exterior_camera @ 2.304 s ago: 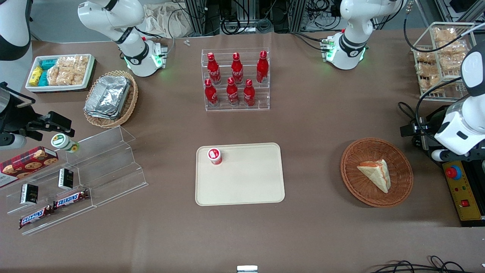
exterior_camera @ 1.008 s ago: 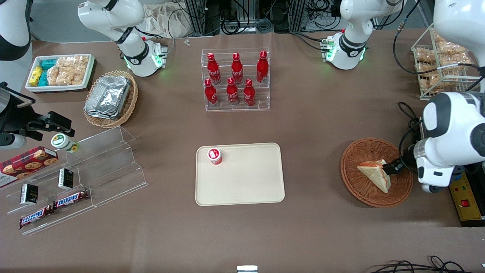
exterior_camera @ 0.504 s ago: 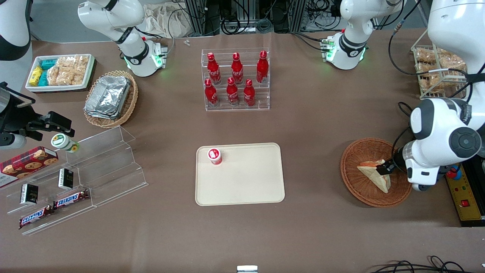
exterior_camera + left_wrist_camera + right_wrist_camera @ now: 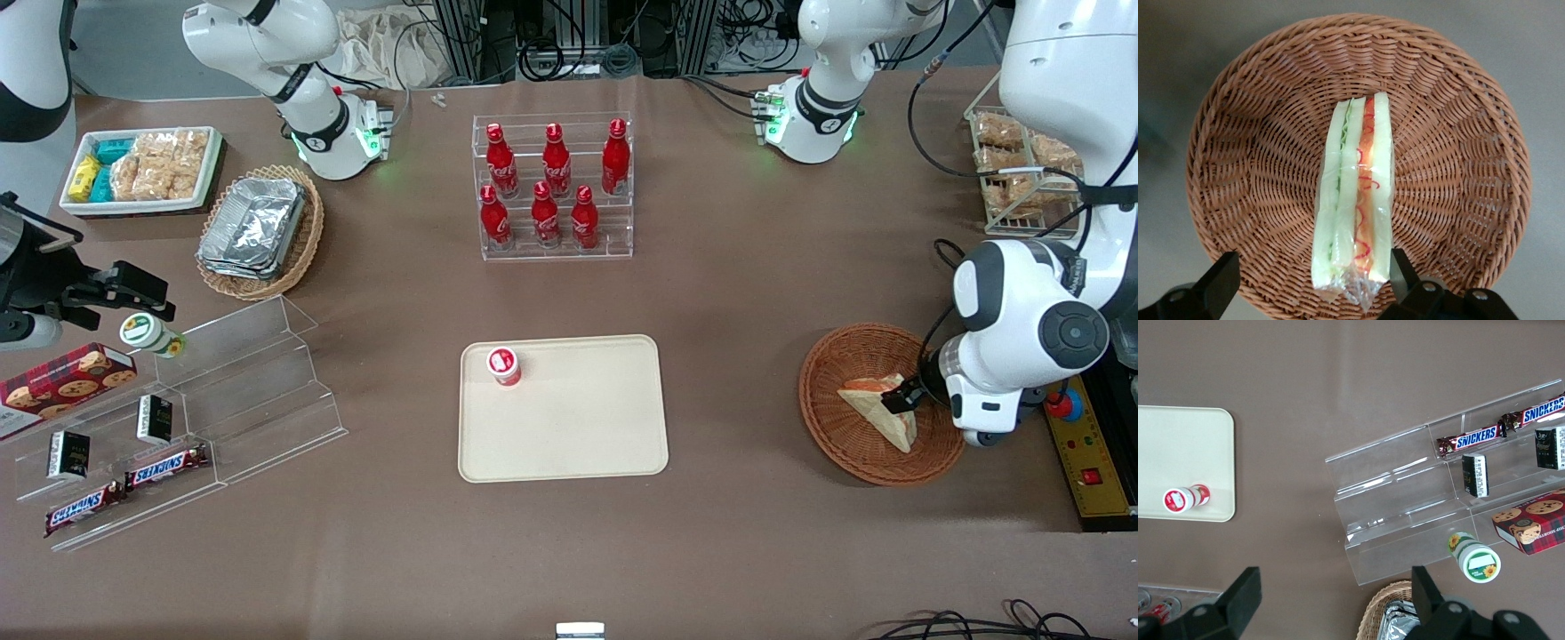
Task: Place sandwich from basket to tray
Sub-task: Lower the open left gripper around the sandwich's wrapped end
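Observation:
The sandwich is a plastic-wrapped wedge lying in the round reddish-brown basket, toward the working arm's end of the table. In the left wrist view its cut edge shows green, white and orange-red layers, with basket weave all around. My gripper hangs above the basket and the sandwich. It is open: the sandwich lies below the two fingers, not yet between them. The beige tray lies mid-table.
A small red-capped bottle stands on a corner of the tray. A rack of red bottles is farther from the camera. A wire rack of snacks and a yellow control box stand near the basket.
The working arm has come in over the basket, and its open gripper has come down but is still well above the sandwich. In the last half second it shifted only slightly. The sandwich has not moved.

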Controlling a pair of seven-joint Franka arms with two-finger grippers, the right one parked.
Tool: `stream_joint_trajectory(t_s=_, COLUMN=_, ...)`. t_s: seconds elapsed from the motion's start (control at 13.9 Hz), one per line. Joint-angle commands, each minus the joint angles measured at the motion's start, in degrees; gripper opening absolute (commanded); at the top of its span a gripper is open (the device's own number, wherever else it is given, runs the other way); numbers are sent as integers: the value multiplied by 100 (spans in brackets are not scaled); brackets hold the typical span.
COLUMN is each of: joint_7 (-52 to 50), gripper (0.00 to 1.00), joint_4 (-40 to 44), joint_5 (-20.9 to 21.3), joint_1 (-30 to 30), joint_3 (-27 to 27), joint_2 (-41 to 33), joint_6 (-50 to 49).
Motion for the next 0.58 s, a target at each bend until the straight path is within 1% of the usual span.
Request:
stream_joint_trajectory(t_s=0.0, joint_7=-157, gripper=100, joint_4=-80, joint_5=109, joint_1=6, joint_3=-18, joint_2=21, joint_6=206)
stream_joint_trajectory(t_s=0.5, joint_7=-262, gripper=100, joint_4=-88, joint_5=83, joint_1=6, joint_3=-18, joint_2=188, joint_6=443)
